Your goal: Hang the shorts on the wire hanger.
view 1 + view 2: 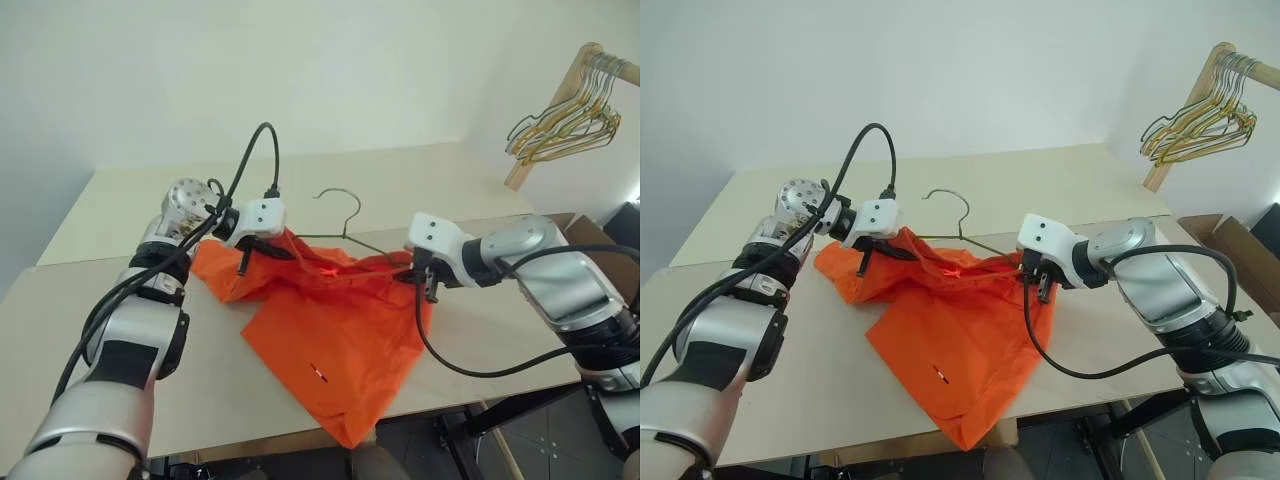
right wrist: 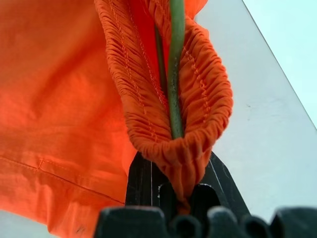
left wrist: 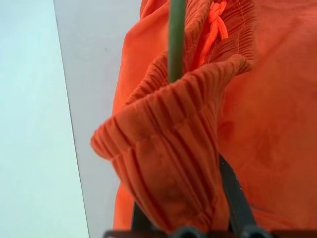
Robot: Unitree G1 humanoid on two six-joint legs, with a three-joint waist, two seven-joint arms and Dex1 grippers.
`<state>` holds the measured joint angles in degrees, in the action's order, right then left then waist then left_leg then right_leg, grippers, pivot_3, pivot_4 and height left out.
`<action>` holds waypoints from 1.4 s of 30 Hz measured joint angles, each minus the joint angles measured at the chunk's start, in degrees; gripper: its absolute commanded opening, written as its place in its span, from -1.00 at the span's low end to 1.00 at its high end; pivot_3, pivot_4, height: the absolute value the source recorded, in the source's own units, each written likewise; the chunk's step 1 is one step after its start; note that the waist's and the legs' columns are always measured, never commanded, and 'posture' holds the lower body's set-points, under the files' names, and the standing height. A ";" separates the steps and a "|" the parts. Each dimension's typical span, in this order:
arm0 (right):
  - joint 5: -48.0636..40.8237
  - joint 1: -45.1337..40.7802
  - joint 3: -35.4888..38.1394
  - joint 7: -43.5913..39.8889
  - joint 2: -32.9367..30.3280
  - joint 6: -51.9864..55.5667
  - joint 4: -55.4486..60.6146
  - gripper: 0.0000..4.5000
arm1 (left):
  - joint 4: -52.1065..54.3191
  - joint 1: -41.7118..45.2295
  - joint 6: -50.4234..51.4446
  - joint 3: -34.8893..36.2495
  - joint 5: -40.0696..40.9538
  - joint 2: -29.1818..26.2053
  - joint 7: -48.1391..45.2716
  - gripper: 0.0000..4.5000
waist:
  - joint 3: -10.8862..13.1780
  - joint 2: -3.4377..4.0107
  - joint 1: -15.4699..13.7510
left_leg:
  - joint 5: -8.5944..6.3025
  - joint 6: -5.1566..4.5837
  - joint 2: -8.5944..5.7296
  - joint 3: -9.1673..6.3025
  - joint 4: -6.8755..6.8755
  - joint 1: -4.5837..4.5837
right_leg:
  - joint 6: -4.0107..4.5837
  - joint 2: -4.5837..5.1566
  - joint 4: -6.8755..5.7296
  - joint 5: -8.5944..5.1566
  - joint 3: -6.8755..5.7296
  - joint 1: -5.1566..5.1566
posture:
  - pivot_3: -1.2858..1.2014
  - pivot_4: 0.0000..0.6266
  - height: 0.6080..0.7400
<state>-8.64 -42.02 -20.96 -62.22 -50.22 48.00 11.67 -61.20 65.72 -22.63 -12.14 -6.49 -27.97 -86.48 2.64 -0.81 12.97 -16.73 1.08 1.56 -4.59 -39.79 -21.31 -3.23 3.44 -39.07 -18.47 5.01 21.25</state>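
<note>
The bright orange shorts (image 1: pixel 340 340) lie spread over the table's middle, one leg drooping past the front edge. Their gathered waistband is lifted between my two grippers. The thin olive wire hanger (image 1: pixel 350 225) sticks its hook up behind the waistband, and its lower frame is hidden inside the fabric. My left gripper (image 1: pixel 243 262) is shut on the waistband's left end (image 3: pixel 168 148), with the hanger wire (image 3: pixel 176 39) running past the fold. My right gripper (image 1: pixel 428 285) is shut on the right end (image 2: pixel 198 99), where the wire (image 2: pixel 176 74) lies inside the pinched fold.
The pale wooden table (image 1: pixel 150 200) extends far to the back and left. A wooden rack with a bunch of gold and green wire hangers (image 1: pixel 565 120) stands at the back right. A cardboard box (image 1: pixel 1240 245) sits beyond the table's right edge.
</note>
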 measured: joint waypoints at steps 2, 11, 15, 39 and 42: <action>-1.04 0.19 0.06 -0.52 0.03 0.30 0.00 -1.00 | 0.48 -0.16 0.24 0.79 1.23 -0.08 -0.74 -0.37 | 0.00 0.00 -0.01 | 0.00 0.00 0.00 -0.01 0.00 0.00 | 0.00 0.00 0.00 0.00 0.00 0.00 | -0.08 -1.00 1.00; -6.39 5.15 4.47 -1.43 -1.12 3.67 3.61 -1.00 | 3.28 -0.16 4.25 4.86 6.62 -0.05 -1.68 0.98 | 0.00 0.00 -0.84 | 0.00 0.00 0.00 -0.04 -0.02 0.00 | 0.00 0.00 -0.01 0.00 0.00 0.00 | -0.07 -1.00 1.00; -11.01 11.20 11.21 0.62 -1.25 9.83 6.87 -1.00 | 4.37 -0.15 5.28 7.79 8.62 -2.29 0.96 0.99 | 0.00 0.00 -1.27 | 0.00 0.00 0.01 -0.09 -0.02 0.00 | 0.00 0.00 -0.02 0.00 -0.02 -0.01 | -0.08 -1.00 1.00; -14.93 25.43 67.18 45.56 19.47 44.05 21.57 -1.00 | 73.40 -22.27 53.73 22.36 47.33 13.61 45.20 0.99 | -0.44 0.68 -1.54 | 0.00 0.00 -0.01 0.16 0.02 0.17 | 0.00 -0.01 0.01 0.00 0.42 -0.25 | -0.17 -0.94 1.00; -13.89 24.29 71.48 53.34 20.17 44.06 20.59 -1.00 | 75.37 -22.87 54.16 22.01 48.39 16.00 49.58 0.99 | -0.69 1.06 -0.93 | -0.01 -0.01 -0.06 0.38 0.05 0.28 | -0.01 -0.02 0.19 -0.01 0.43 -0.62 | -0.18 -0.95 1.00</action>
<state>-22.53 -17.73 50.52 -8.88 -30.05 92.05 32.26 14.18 42.84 31.53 9.86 41.90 -11.97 -36.90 1.95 0.25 12.04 -16.74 1.07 1.49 -4.22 -39.74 -21.03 -3.25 3.42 -38.88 -18.48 5.44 20.64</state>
